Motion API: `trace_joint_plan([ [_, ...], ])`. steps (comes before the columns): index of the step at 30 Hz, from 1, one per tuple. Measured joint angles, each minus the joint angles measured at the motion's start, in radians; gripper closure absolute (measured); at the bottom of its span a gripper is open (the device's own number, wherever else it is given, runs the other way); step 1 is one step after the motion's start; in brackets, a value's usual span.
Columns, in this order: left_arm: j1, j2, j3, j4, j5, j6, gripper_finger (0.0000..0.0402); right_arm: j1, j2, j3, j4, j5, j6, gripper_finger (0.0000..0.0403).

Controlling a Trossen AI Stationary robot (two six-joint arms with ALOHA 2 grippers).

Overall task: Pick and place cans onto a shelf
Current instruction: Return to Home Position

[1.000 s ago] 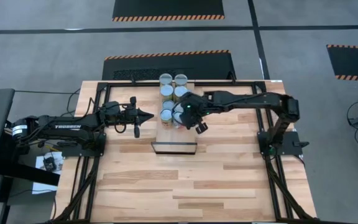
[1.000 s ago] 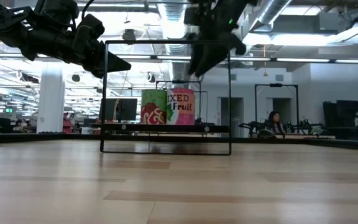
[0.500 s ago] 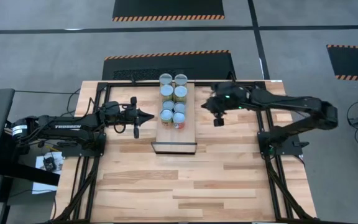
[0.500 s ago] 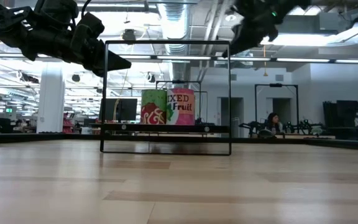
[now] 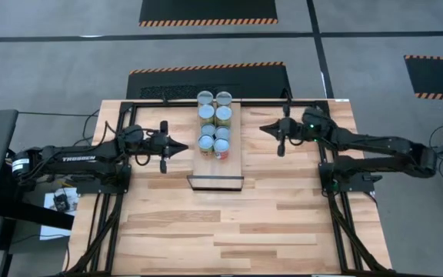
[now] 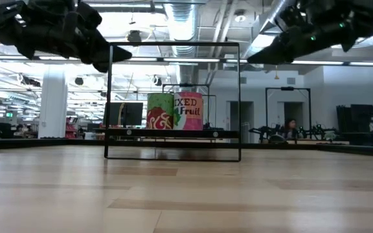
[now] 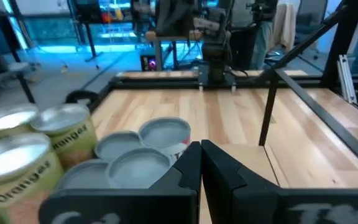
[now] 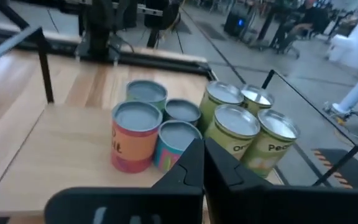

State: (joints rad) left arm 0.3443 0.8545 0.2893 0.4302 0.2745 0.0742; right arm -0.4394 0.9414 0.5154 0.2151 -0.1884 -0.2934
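Shelf (image 5: 216,171): near half free, far half packed.
Eight cans (image 5: 214,123) fill its far end in two tight columns, no gap between them. Left gripper (image 5: 183,146) and right gripper (image 5: 263,128) flank the cans, bare gaps either side (black frame uprights (image 6: 239,97) stand by the far end).

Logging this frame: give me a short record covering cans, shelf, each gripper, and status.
cans: eight, upright, two columns of four on the shelf's far half
shelf: near half bare
left gripper: shut, empty, raised left of the shelf, clear of the cans
right gripper: shut, empty, raised right of the shelf
status: every visible can is on the shelf
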Motion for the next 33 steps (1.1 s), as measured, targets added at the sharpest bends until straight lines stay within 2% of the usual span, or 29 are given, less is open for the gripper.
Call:
trace_joint_plan([
  [7, 0.0, -0.139, 0.0, -0.11, -0.052, 0.013, 0.04, -0.078, -0.05, -0.112, 0.126, -0.095, 0.035, 0.0396],
  [11, 0.0, -0.205, 0.0, -0.161, -0.056, 0.01, 0.04, -0.116, -0.082, -0.158, 0.147, -0.107, 0.035, 0.0394],
  [14, 0.0, -0.24, 0.0, -0.17, -0.073, -0.003, 0.04, -0.141, -0.106, -0.216, 0.233, -0.11, 0.04, 0.039],
  [22, 0.0, -0.253, 0.0, -0.179, -0.079, -0.005, 0.04, -0.203, -0.163, -0.36, 0.449, -0.154, 0.112, 0.0394],
  [30, 0.0, -0.251, -0.001, -0.176, -0.122, -0.005, 0.04, -0.212, -0.238, -0.431, 0.48, -0.155, 0.137, 0.039],
  [33, 0.0, -0.246, -0.06, -0.061, -0.124, -0.022, 0.04, -0.211, -0.251, -0.433, 0.483, -0.154, 0.138, 0.0393],
])
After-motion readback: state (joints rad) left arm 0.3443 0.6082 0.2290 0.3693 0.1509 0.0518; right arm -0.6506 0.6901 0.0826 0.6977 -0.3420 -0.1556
